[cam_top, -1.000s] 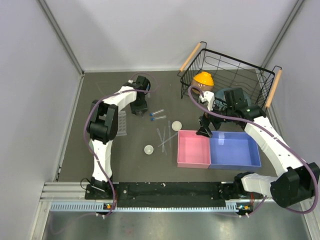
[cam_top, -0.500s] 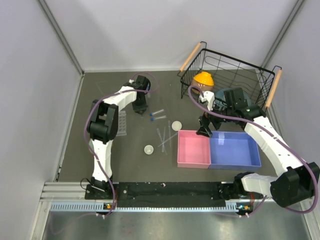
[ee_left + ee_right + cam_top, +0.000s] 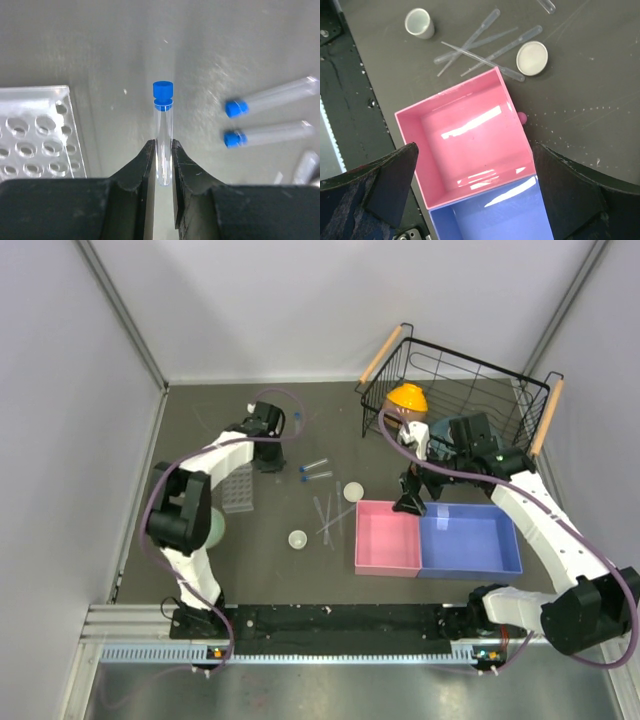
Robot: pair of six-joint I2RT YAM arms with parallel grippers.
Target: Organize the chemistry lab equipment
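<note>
Gripped small clear blue-capped tube low on its body between clenched left fingers, just beside clear rectangular tube rack over table, right fingers spread above pink plastic tray; could have tilted, missing rack hole.

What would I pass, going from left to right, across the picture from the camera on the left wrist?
clear tube rack → blue-capped tube gripped in the left gripper → two loose blue-capped tubes lying on the table, one above the other in the picture
</note>
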